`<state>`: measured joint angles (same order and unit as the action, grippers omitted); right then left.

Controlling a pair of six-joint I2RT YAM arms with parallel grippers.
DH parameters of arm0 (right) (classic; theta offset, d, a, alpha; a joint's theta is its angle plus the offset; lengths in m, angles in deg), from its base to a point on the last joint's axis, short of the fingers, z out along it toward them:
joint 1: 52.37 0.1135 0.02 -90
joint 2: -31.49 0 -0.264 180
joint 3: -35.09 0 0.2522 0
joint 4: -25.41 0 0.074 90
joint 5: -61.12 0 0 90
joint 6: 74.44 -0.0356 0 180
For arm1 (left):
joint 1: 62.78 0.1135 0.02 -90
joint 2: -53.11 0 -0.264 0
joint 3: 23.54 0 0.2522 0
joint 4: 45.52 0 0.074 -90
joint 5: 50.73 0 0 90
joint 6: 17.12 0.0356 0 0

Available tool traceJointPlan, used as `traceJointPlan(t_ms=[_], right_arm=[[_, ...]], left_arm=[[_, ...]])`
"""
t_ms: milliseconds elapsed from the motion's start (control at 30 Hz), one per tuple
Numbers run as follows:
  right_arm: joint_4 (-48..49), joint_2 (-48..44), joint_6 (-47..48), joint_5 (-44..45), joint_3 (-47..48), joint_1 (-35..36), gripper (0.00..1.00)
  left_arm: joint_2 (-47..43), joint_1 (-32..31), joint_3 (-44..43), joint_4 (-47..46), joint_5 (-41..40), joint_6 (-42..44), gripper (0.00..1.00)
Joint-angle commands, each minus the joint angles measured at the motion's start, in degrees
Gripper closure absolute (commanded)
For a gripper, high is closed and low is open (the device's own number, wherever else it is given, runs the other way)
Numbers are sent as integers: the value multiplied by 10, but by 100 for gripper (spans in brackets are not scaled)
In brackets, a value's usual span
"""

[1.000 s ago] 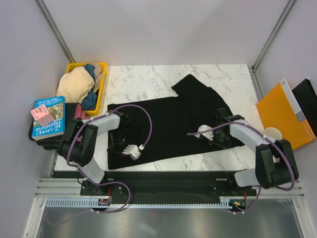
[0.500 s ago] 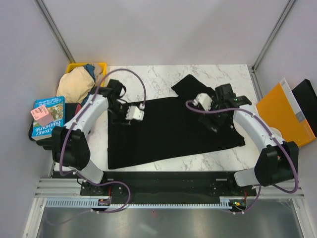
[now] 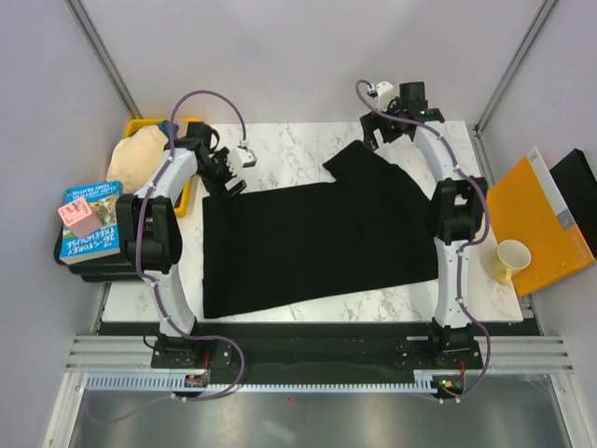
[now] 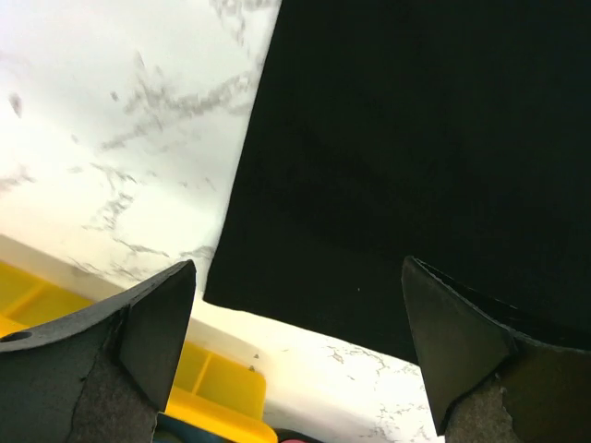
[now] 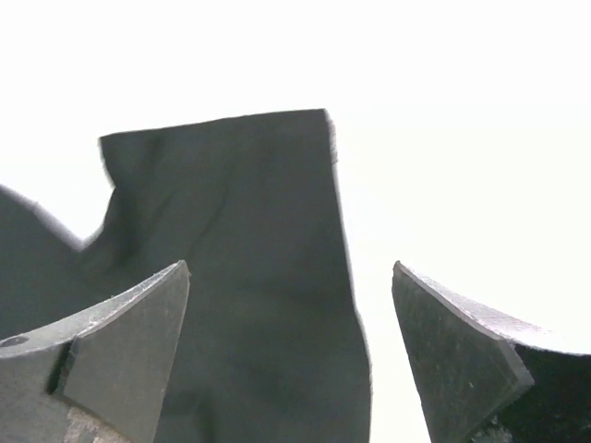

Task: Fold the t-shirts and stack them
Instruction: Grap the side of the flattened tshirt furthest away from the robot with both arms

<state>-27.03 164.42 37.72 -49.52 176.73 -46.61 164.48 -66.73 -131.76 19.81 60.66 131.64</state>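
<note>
While black t-shirt (image 3: 317, 238) lies spread flat across marble table (image 3: 280, 145), left gripper (image 3: 227, 179) hangs over its far-left corner beside yellow bin (image 3: 191, 168) — fingers apart, empty; right gripper (image 3: 381, 129) above far sleeve (image 3: 350, 161) — likewise spread, empty.

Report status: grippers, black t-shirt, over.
Left gripper open, empty, over far left corner of black t-shirt. Right gripper open, empty, over its sleeve. Shirt spread on white marble table, unfolded. Nothing on it.
</note>
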Motion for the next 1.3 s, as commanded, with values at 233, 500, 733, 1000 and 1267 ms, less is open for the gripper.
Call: traceJointPlan(t_ms=[233, 500, 733, 1000, 1267], right_arm=[[200, 152, -31, 99, 75, 4, 8], [264, 202, -95, 78, 77, 4, 9], [265, 219, -129, 15, 79, 15, 6], [256, 223, -172, -22, 90, 19, 6], [241, 218, -185, -35, 85, 19, 9]], left_arm=[[17, 6, -1, -75, -86, -37, 0], [32, 5, -15, -75, -107, -25, 0], [47, 4, -36, -69, -136, -4, 0], [59, -1, -61, -60, -145, 0, 0], [62, -4, -66, -59, -145, 11, 0]])
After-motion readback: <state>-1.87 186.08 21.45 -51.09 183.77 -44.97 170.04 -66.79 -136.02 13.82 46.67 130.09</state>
